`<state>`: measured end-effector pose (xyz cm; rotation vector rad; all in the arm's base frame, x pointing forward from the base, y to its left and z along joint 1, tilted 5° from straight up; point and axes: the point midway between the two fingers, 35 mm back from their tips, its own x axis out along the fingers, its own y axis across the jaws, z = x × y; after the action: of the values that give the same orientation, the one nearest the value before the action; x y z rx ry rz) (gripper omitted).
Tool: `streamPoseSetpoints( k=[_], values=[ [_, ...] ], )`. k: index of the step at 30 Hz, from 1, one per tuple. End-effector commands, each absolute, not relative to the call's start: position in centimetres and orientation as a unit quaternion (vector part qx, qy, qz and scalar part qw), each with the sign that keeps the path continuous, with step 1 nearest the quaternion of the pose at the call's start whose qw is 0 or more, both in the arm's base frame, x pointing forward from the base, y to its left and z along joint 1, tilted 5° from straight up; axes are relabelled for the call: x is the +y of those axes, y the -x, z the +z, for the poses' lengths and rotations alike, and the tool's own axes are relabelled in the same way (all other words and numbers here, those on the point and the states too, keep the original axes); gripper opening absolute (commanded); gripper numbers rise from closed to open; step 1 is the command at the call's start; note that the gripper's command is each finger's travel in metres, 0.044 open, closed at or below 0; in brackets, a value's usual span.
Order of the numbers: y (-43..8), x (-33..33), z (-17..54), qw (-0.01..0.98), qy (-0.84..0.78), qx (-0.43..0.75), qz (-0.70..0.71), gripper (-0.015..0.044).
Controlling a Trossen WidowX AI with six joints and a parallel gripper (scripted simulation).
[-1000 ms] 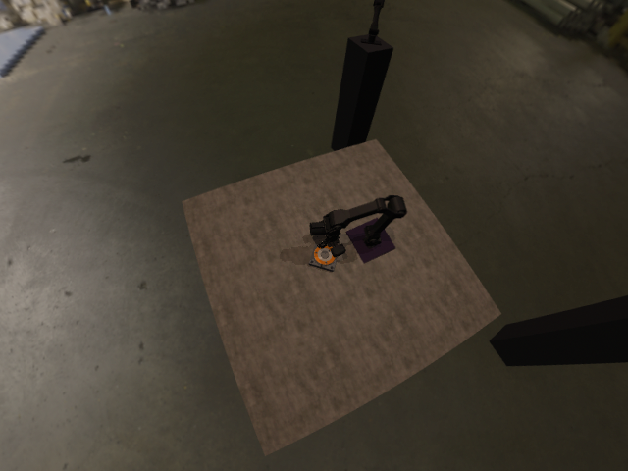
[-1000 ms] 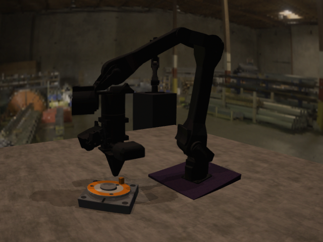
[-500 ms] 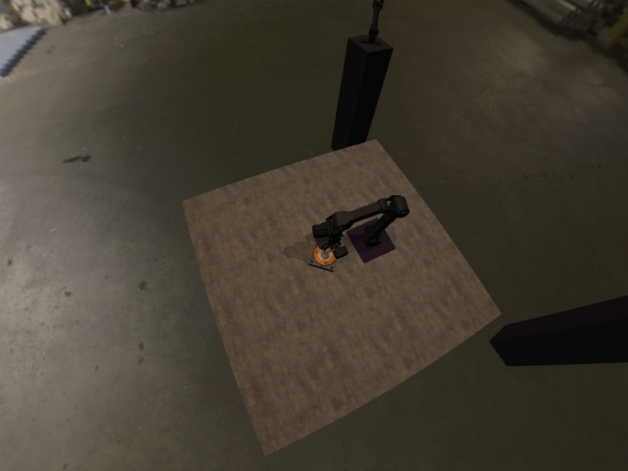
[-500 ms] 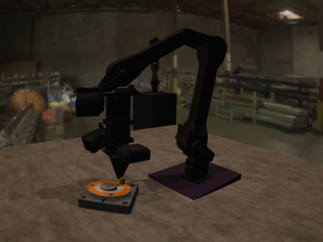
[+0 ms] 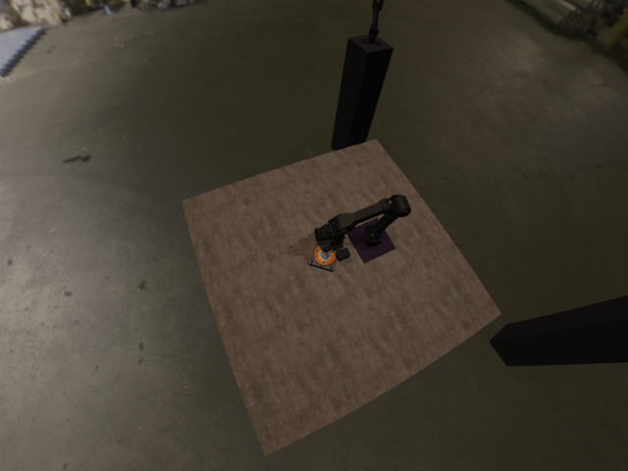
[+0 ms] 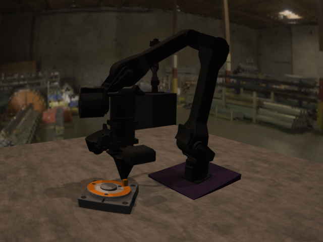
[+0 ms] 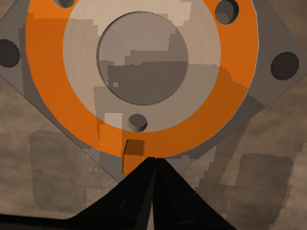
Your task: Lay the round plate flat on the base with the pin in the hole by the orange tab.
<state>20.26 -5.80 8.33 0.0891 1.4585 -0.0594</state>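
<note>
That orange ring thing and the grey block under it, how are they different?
The plate is round, while the base is square. The plate is orange with a pale grey inner band; the base is plain dark grey. The plate carries a small upright orange tab, where the shut gripper sits; the base has none. Both have small round holes, and both share the central post.
</note>
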Motion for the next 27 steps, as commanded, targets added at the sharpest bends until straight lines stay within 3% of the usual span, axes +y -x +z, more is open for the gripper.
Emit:
streamPoseSetpoints(
  k=[1,27],
  values=[
    [-19.9,-5.2,8.0,0.739,-0.042,0.671,-0.025,0.0],
    [-20.9,-2.5,8.2,0.74,-0.043,0.671,-0.024,0.0]
  ],
)
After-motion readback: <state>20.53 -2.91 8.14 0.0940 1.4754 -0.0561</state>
